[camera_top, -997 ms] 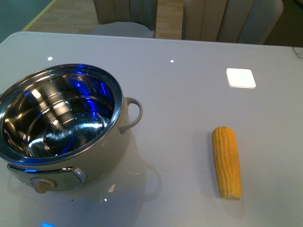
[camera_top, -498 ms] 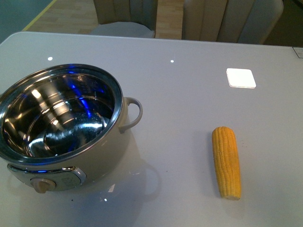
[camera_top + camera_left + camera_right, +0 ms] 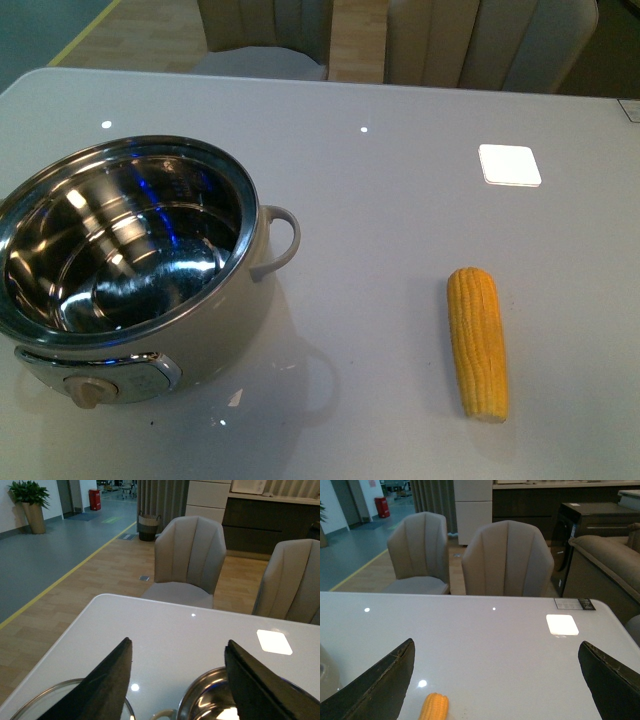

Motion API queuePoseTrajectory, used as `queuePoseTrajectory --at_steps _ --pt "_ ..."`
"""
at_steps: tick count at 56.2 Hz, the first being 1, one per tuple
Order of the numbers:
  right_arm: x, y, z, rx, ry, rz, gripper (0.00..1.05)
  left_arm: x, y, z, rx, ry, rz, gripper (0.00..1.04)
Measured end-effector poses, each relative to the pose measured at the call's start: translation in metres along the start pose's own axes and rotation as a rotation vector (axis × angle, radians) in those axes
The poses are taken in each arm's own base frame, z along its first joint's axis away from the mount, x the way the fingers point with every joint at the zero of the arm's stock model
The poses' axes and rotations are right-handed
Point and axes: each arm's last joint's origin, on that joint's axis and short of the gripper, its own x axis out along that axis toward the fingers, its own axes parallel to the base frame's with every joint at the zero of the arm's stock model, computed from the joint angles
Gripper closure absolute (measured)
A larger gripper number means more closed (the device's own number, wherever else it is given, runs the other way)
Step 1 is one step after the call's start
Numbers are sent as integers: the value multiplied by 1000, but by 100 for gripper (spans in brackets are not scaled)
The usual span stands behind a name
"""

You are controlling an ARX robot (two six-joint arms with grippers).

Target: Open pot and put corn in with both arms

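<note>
Two claws, one half open, one spread wide, both empty: the half-open left claw [image 3: 177,680] hangs over the open pot [image 3: 212,702], whose steel rim shows between its fingers; the right claw [image 3: 492,680] hovers above the tabletop [image 3: 495,645], where the corn [image 3: 434,707] lies between its fingers

The pot [image 3: 130,262] gleams polished steel inside; glossy table [image 3: 400,240], knobbly corn [image 3: 477,345].

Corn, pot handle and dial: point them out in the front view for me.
corn [image 3: 478,343]: front view, middle of the cob.
pot handle [image 3: 293,232]: front view, outer curve of the loop.
dial [image 3: 88,390]: front view, centre of the beige knob.
</note>
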Motion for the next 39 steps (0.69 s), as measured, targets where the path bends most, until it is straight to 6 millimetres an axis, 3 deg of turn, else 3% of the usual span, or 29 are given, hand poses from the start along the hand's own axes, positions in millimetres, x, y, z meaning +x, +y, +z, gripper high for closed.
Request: queuePoseTrajectory --at_steps 12,39 --pt "0 0 0 0 0 0 9 -25 -21 -1 8 1 0 102" --pt "0 0 0 0 0 0 9 -57 -47 1 16 -4 -3 101"
